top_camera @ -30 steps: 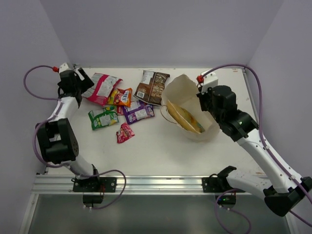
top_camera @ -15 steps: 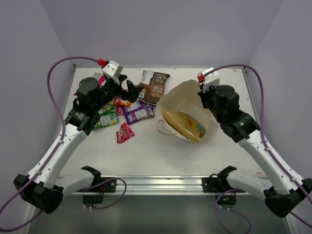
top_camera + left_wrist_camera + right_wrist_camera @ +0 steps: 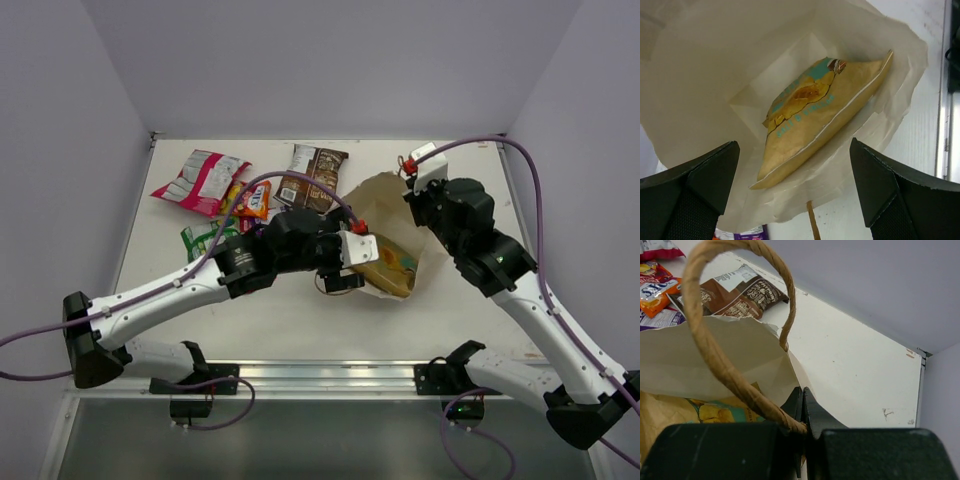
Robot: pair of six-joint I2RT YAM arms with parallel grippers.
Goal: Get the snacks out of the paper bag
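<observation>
Nearest, the left arm (image 3: 200, 285) stretches from its base at 7 o'clock across the desk (image 3: 300, 325) toward 3 o'clock, ending at the mouth of the paper bag (image 3: 380, 198). The left jaws stand wide open, one finger on each side of the wrist view, touching nothing and facing straight into the bag (image 3: 715, 75). Inside lies the tan-yellow chip bag (image 3: 810, 130), flat on the lower wall, with a teal band at its far end; from above, part of it (image 3: 388, 265) shows in the opening.

The right arm (image 3: 500, 265) comes in from 5 o'clock. The right jaws are pinched closed on the paper bag's looped string handle at its 2 o'clock side.

Farther off, around 10 to 11 o'clock, loose snacks lie on the desk: a green packet (image 3: 198, 240), an orange packet (image 3: 252, 198), a brown bag (image 3: 312, 178) and, farthest left, a pink-white bag (image 3: 200, 180).
</observation>
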